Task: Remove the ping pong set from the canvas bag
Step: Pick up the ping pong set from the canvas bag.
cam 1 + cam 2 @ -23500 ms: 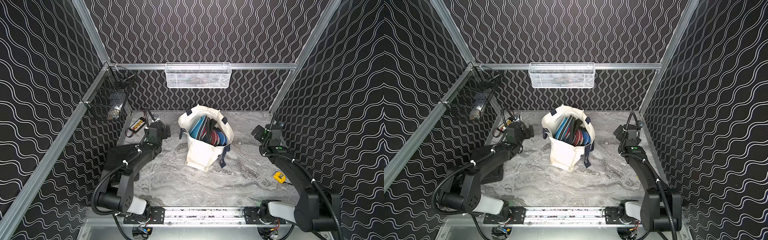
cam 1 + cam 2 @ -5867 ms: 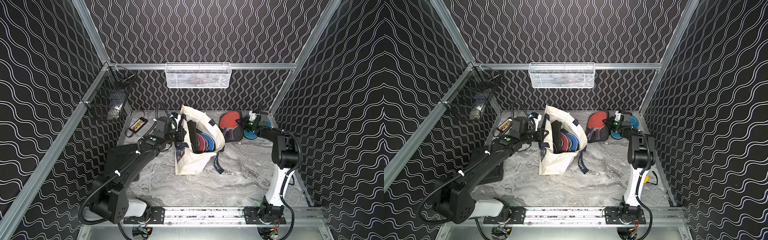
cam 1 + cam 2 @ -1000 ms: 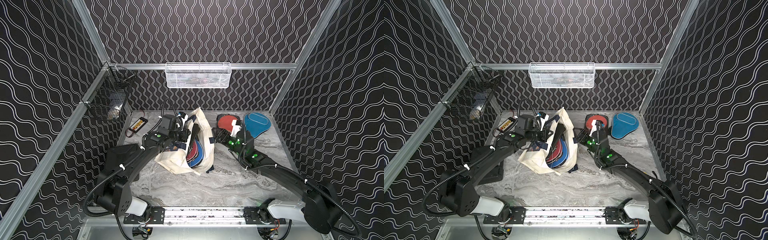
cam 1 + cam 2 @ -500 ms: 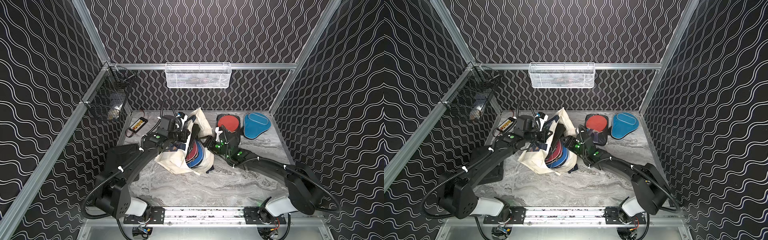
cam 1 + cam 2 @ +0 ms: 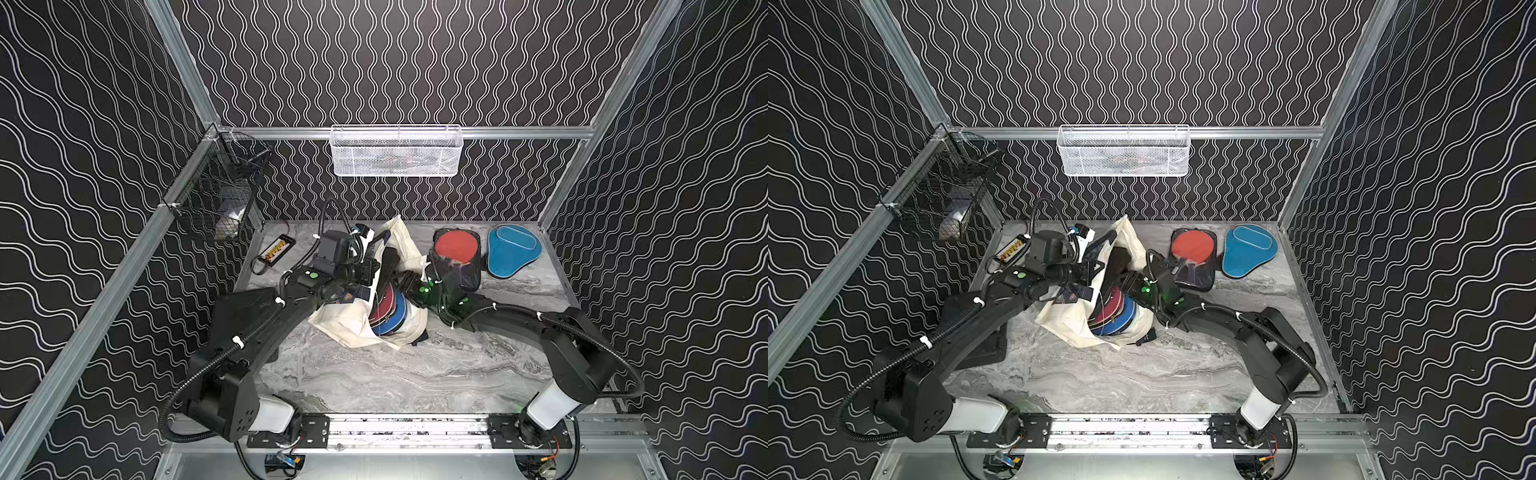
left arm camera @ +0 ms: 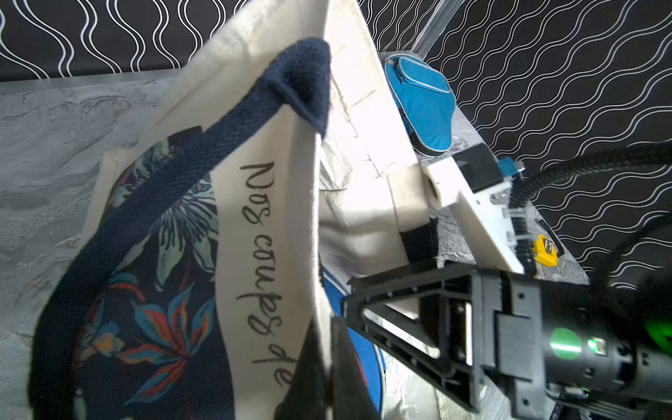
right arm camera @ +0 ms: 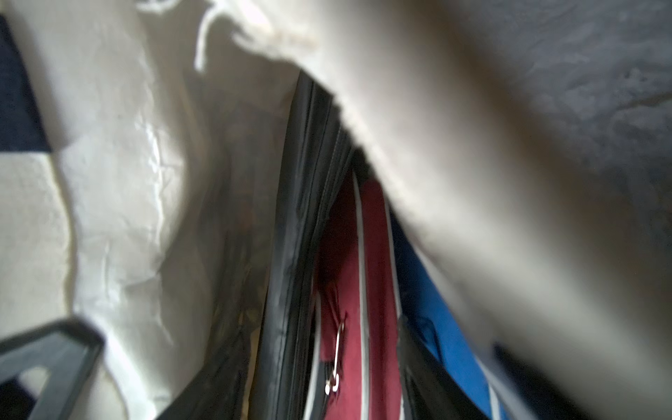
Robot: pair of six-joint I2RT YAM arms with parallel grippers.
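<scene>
Tabletop [image 5: 374,382], grey marbled, walled in on three sides by a black wave pattern.

Canvas bag [image 5: 353,328] is cream with navy straps and sits mid-table. It is slumped, with one side hauled up and its mouth gaping toward the right arm. Three pieces of the ping pong set stand on edge inside it, packed close: a black-edged pouch [image 7: 291,254], a maroon cover [image 7: 349,291] and a blue cover [image 7: 429,283]. In both top views the maroon and blue ones show at the mouth.

White mesh basket [image 5: 395,153] hangs on the back rail; its contents are too faint to name. Black wire basket [image 5: 216,199] hangs on the left rail with something pale inside that I cannot identify.

Two pieces lie flat on the table, out of the bag and near the back wall: a clear pouch with a red paddle [image 5: 457,249] and, just beside it, a teal cover [image 5: 513,251].

Left gripper [image 5: 366,271] has its jaws closed tight on the bag's raised rim by the navy strap, holding that side up.

Right gripper [image 5: 397,284] is nosed into the bag's mouth. Its jaws are partly apart. One of its fingers [image 7: 47,349] stands clear of the pouch edge, and I see nothing clamped. Whether the far finger touches the blue cover, I cannot tell.
</scene>
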